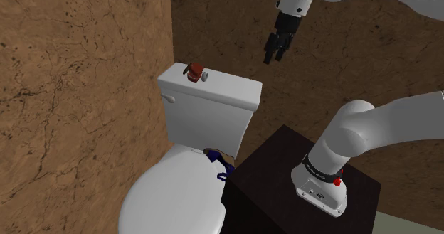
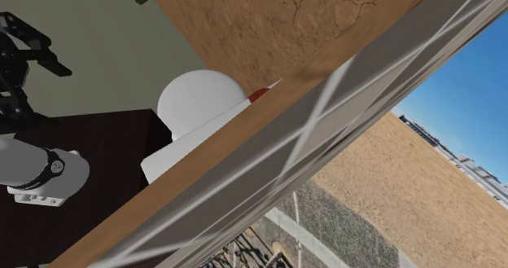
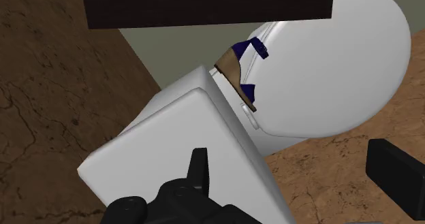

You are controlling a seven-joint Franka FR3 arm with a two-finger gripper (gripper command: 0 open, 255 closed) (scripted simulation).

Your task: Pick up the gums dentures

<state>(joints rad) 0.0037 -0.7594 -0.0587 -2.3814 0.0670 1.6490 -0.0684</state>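
Observation:
The dentures (image 1: pixel 191 71), a small red lump of gums, lie on top of the white toilet tank (image 1: pixel 213 97), next to a little grey knob (image 1: pixel 203 75). In the second exterior view a bit of the red dentures (image 2: pixel 257 94) peeks out beside the wooden window frame. My black gripper (image 1: pixel 275 57) hangs in the air above the tank and toward the shoulder view's right of the dentures, clear of them. In the wrist view the gripper (image 3: pixel 296 171) stands open over the tank (image 3: pixel 184 141), one finger (image 3: pixel 197 167) over it, with nothing between the fingers.
A blue and tan sandal (image 1: pixel 218 161) lies where the tank meets the shut toilet lid (image 1: pixel 174 197); the sandal (image 3: pixel 242 69) also appears in the wrist view. Brown mottled walls (image 1: pixel 85 76) close in behind and beside the tank. My dark stand (image 1: pixel 284 190) is just beside the toilet.

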